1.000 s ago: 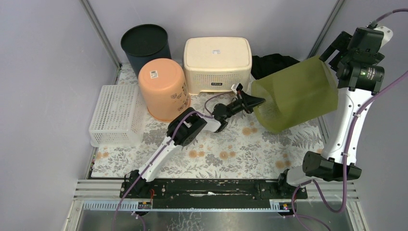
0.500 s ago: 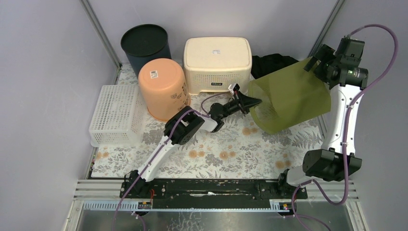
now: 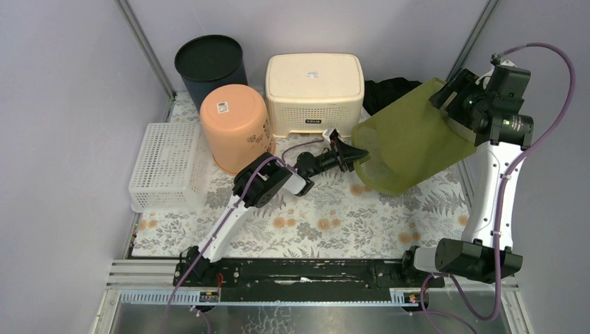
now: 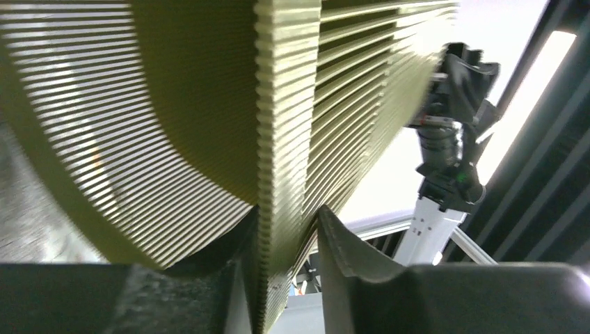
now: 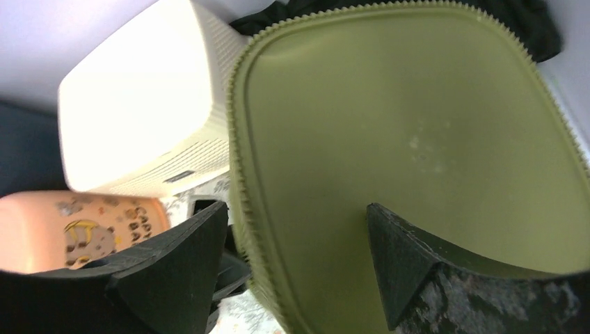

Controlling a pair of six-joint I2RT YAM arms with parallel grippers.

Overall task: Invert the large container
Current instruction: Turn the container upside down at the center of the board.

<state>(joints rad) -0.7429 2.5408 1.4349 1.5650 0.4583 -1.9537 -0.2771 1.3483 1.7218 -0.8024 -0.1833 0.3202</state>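
Green container (image 3: 410, 139) swung leftward; left tool (image 4: 284, 224) slackly spread astride rim, right tool (image 5: 298, 207) spread astride base.

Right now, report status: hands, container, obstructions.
Left hand open, astride green container wall. Right hand open at its base. Container tipped sideways, not inverted. Cream bin close beside.

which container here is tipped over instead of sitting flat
The olive green ribbed container on the right: it leans over, open mouth facing sideways. The orange bucket, cream basket, dark bin and white crate all sit flat.
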